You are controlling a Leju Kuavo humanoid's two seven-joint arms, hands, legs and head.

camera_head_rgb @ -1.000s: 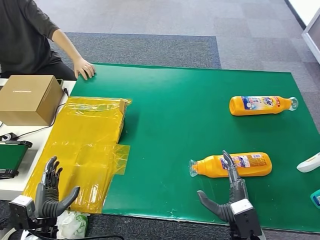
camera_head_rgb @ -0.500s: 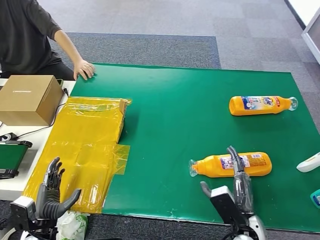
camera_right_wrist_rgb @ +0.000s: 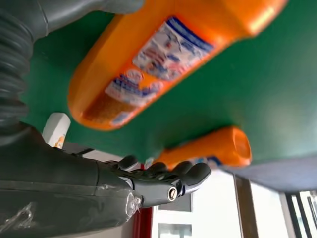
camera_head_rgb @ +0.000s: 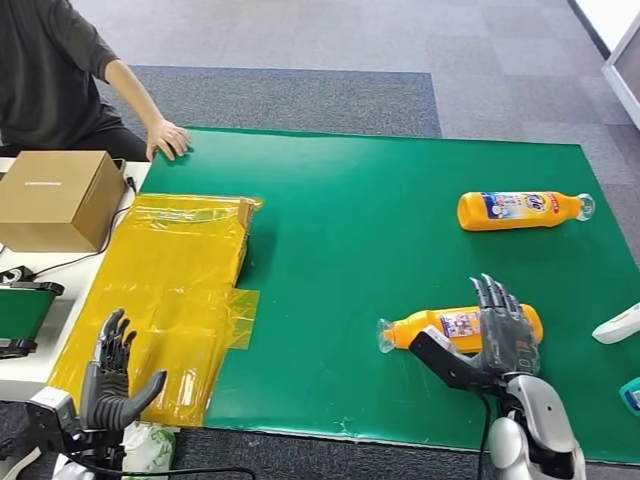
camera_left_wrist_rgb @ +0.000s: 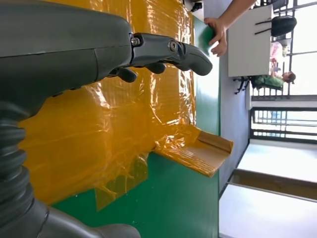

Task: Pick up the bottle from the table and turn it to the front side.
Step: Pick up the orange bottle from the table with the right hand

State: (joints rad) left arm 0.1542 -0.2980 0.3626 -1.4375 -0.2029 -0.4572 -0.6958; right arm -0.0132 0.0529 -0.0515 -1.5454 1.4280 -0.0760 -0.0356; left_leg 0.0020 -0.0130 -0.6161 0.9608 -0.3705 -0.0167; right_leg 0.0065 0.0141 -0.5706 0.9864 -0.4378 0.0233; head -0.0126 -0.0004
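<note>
Orange bottle (camera_head_rgb: 453,327) (camera_right_wrist_rgb: 157,54) with a printed label lies on its side near the green table's (camera_head_rgb: 355,240) front edge, clear cap pointing left; right of centre.

near bottle (camera_head_rgb: 445,327): lower right of the frame, lying on the surface (camera_head_rgb: 355,250), cap toward the left
far bottle (camera_head_rgb: 521,209): right of the frame, above the near one and well apart from it, cap toward the right
right hand (camera_head_rgb: 494,340): lower right, over the near bottle's body
left hand (camera_head_rgb: 109,380): lower left corner
plastic sheet (camera_head_rgb: 173,290): left part of the surface
box (camera_head_rgb: 56,198): left edge, beside the sheet
person's hand (camera_head_rgb: 167,136): upper left, resting on the surface's corner
</note>
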